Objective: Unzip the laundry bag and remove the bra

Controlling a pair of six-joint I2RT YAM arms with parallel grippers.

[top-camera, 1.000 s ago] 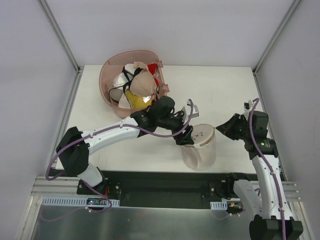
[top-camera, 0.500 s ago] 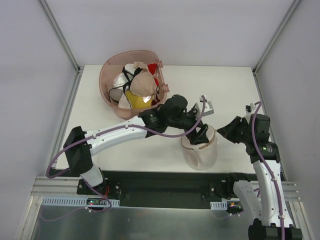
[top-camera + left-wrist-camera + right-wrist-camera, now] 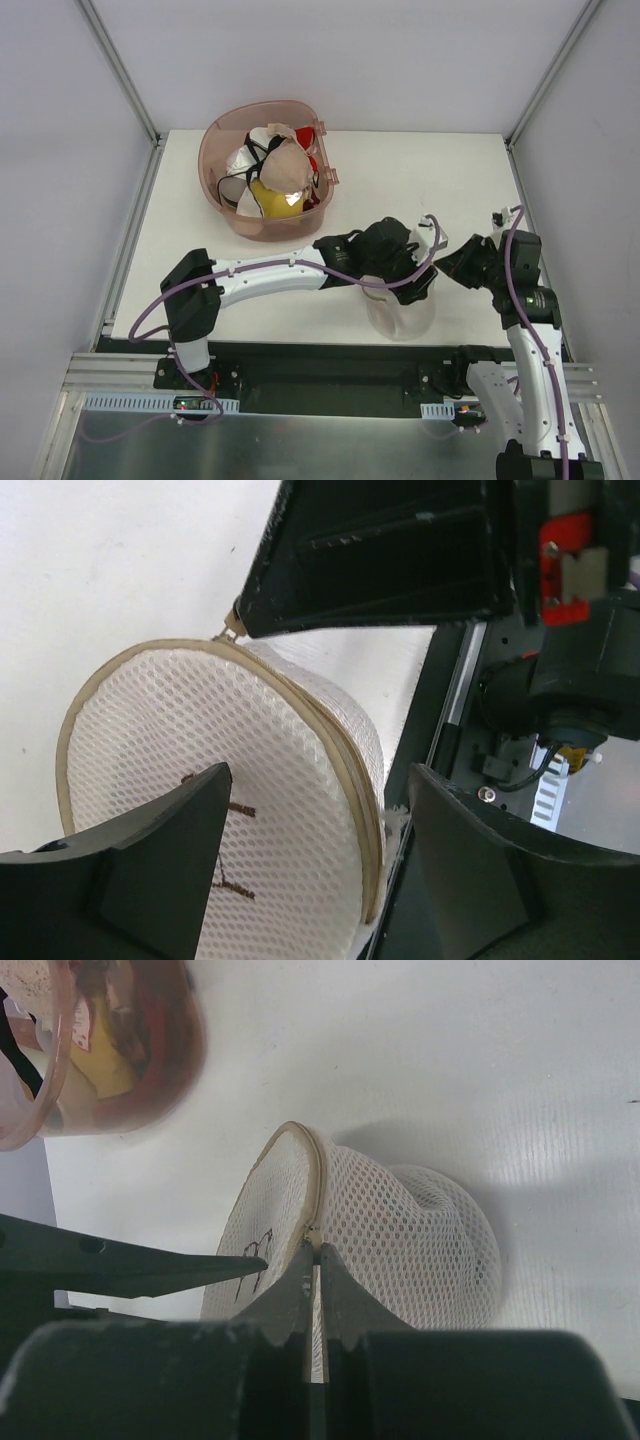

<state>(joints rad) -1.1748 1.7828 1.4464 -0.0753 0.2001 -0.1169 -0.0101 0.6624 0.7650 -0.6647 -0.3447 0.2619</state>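
White tabletop seen from above holds the small rounded white-mesh laundry bag beneath the left gripper, wide open astride it in the left wrist view, seemingly as a brace, while the right wrist view has the right gripper clamped on the zip pull

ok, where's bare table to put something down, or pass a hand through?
Free: the table back-right, between pink tub and right rail. Also the left strip between tub and left arm. Crowded: front-right, where left gripper straddles the laundry bag and right gripper pinches its zip.
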